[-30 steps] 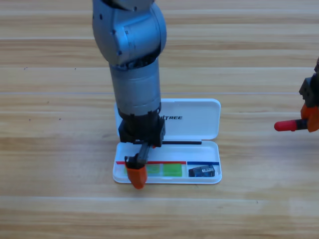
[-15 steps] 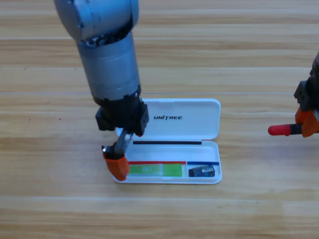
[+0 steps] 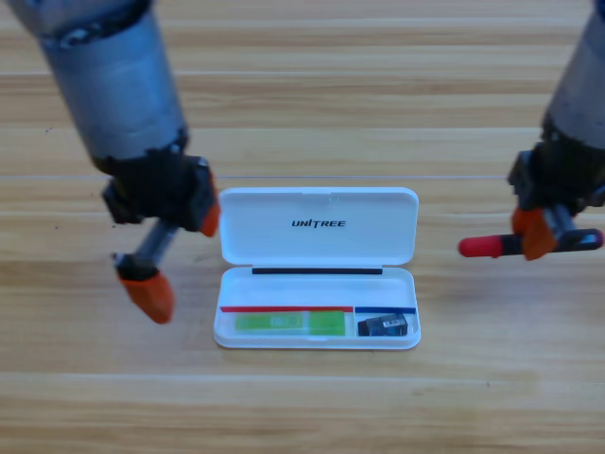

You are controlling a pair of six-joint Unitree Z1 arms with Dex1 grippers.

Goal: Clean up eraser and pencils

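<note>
Pencils are split between two places. The green pencil (image 3: 288,323) lies flat in the long left compartment of the open white case (image 3: 318,227), along its near edge. The eraser (image 3: 382,325) sits in the small right compartment beside it. By the look of it, those two items are already put away. The red-capped pencil (image 3: 506,245) is not yet in the case: it is held level above the tabletop (image 3: 312,104), well to the right of the case, red cap pointing left toward it.

The right gripper (image 3: 541,234) has its fingers clenched around the dark barrel of that pencil, so the remaining step appears to be carrying it left and setting it into the case.

The left gripper (image 3: 178,257) hangs just left of the case, beside its left edge and apart from it. Its orange fingers are spread wide, one near the case lid and one lower toward the near side, with nothing between them.
</note>
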